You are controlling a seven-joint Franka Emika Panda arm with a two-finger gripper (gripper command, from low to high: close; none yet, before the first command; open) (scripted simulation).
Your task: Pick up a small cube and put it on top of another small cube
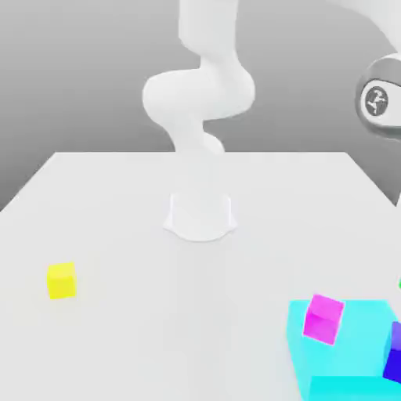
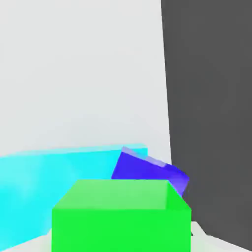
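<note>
The small green cube (image 2: 121,215) sits very close under the hand camera, centred where my fingers meet, and my gripper is shut on it. Just beyond it a blue cube (image 2: 147,170) lies tilted on a large cyan block (image 2: 54,172). In the exterior view a sliver of the green cube (image 1: 399,283) shows at the right edge, above the blue cube (image 1: 394,356). A magenta cube (image 1: 323,318) rests on the cyan block (image 1: 352,352). A yellow cube (image 1: 61,279) stands alone on the table at the exterior view's left.
My arm's base (image 1: 200,215) stands mid-table, and the arm (image 1: 200,94) rises and swings off to the exterior view's right, where a joint (image 1: 380,98) shows. The white table (image 1: 157,329) ends just past the cyan block, with dark ground beyond.
</note>
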